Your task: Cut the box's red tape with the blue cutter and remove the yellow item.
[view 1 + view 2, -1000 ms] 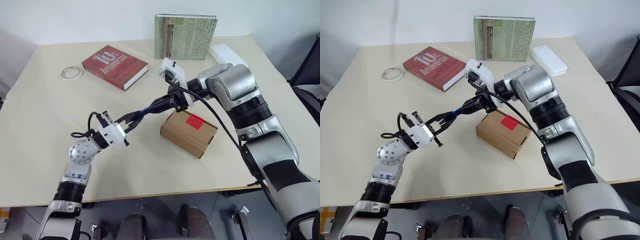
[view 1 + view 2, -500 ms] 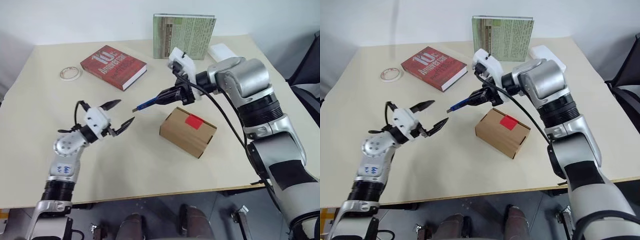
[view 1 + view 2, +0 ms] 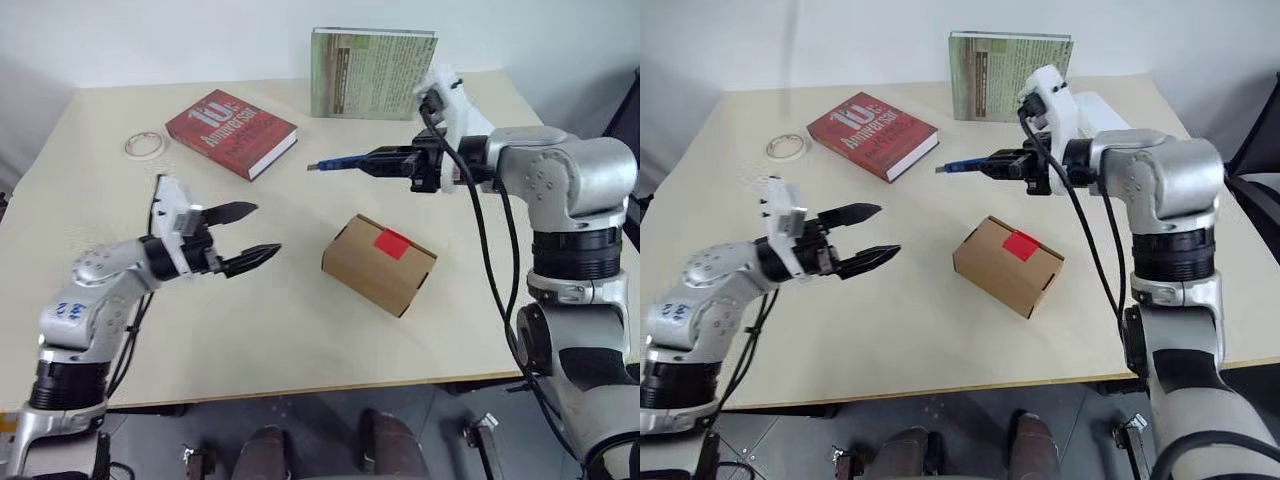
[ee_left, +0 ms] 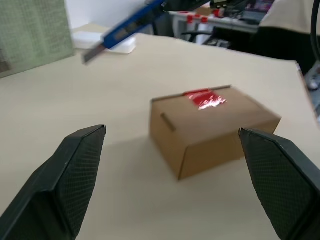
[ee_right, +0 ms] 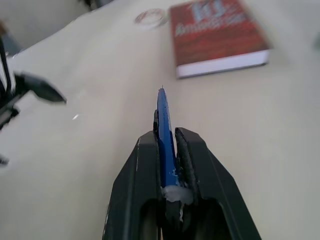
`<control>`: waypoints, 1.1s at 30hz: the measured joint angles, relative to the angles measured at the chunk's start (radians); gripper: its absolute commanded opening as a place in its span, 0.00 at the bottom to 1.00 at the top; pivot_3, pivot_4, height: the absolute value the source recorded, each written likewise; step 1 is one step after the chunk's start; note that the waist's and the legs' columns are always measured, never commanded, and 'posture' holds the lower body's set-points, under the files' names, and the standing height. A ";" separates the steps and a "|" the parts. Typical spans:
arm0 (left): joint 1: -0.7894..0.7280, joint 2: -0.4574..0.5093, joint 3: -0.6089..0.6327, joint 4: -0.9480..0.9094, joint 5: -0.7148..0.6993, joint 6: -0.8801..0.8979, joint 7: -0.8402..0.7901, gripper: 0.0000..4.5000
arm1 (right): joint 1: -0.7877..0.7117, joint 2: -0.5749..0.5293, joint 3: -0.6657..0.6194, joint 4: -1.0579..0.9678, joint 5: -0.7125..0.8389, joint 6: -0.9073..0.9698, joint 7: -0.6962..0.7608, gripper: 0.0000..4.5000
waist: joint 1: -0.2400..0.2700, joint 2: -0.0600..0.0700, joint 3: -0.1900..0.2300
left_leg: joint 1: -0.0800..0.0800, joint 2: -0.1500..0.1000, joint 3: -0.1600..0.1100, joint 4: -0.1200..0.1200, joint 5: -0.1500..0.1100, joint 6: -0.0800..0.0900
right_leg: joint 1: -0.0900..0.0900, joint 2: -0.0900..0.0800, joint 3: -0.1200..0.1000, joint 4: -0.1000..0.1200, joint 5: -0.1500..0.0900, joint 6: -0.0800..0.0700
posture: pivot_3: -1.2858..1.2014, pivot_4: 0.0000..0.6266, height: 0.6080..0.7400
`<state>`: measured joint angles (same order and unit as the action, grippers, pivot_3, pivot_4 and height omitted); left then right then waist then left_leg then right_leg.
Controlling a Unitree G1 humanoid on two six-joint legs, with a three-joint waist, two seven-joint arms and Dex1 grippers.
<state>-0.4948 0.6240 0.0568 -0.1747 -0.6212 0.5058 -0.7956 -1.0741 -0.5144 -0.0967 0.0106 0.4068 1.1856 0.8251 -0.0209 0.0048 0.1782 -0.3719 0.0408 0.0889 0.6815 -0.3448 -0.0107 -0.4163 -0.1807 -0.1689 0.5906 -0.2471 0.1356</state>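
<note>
The right hand [image 3: 392, 157] grips the blue cutter [image 3: 345, 161] above the surface [image 3: 300, 320], beyond the closed box [image 3: 378, 263] with its red tape [image 3: 390, 241], while the left hand [image 3: 248, 236] gapes wide beside it.

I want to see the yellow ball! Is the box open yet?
No, the box is closed, with the red tape whole across its top seam.

Matt brown cardboard box [image 3: 378, 262], glossy red tape [image 3: 391, 242], smooth matt table [image 3: 300, 330].
</note>
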 measured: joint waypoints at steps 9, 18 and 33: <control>-0.134 -0.132 -0.135 0.081 0.049 0.074 0.000 0.58 | 0.153 -0.052 -0.210 -0.230 0.061 0.143 -0.181 0.04 | -0.007 0.000 0.000 | 0.001 0.000 0.003 -0.001 0.000 0.000 | -0.001 0.001 0.004 -0.001 0.000 0.000 | 0.52 0.24 1.00; -0.296 -0.150 -0.331 0.311 0.253 0.074 -0.103 0.01 | 0.284 -0.106 -0.274 -0.428 0.129 0.273 -0.259 0.04 | 0.010 0.000 0.000 | 0.001 -0.001 0.005 0.000 0.000 0.001 | -0.001 0.001 0.006 -0.002 0.000 0.000 | 0.52 0.24 1.00; -0.449 -0.312 -0.378 0.588 0.433 -0.106 -0.160 0.01 | 0.361 -0.159 -0.149 -0.491 0.172 0.226 -0.280 0.04 | 0.024 -0.002 0.001 | 0.000 -0.001 0.005 0.001 0.000 0.002 | -0.001 0.001 0.007 -0.002 0.000 0.000 | 0.52 0.24 1.00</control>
<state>-0.9439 0.3117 -0.3215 0.4138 -0.1886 0.3996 -0.9553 -0.7128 -0.6737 -0.2454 -0.4801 0.5786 1.4112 0.5456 0.0033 0.0031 0.1791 -0.3715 0.0399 0.0939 0.6830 -0.3452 -0.0091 -0.4175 -0.1798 -0.1621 0.5889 -0.2471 0.1356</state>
